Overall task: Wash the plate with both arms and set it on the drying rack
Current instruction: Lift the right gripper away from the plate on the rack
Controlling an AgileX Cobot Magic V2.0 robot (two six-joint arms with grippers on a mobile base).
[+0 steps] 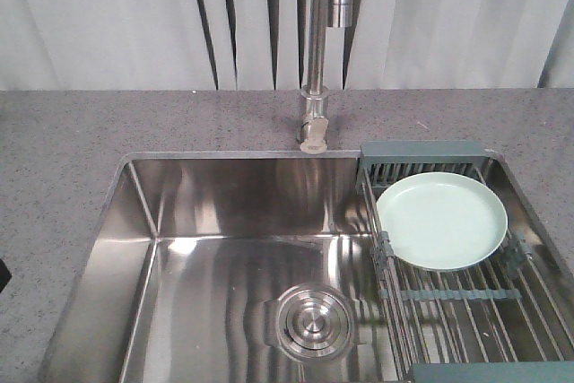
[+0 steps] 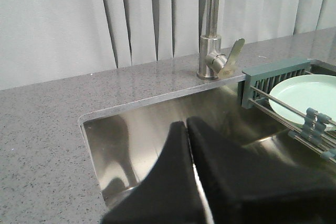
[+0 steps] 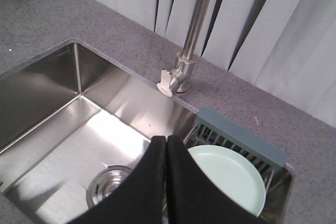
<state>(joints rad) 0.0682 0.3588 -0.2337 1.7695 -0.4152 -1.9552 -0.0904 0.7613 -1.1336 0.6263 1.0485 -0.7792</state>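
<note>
Closed black fingers (image 3: 167, 182) short of plate (image 1: 441, 220) on drying rack (image 1: 466, 298).

Steel sink basin (image 1: 224, 257) sunk in speckled grey countertop (image 1: 63, 141). Round drain (image 1: 311, 320) on basin floor. Chrome faucet (image 1: 318, 60) behind basin. Pale pleated curtain (image 1: 108, 15) behind faucet. Bright reflections on basin walls.

One plate (image 1: 441, 220) lies on one rack (image 1: 466, 298) across one steel sink (image 1: 224, 248), which has one drain (image 1: 311, 321). One tap (image 1: 316, 51) stands on the counter (image 1: 72, 132). Two black tools appear, the left (image 2: 190, 129) and the right (image 3: 166, 145).
</note>
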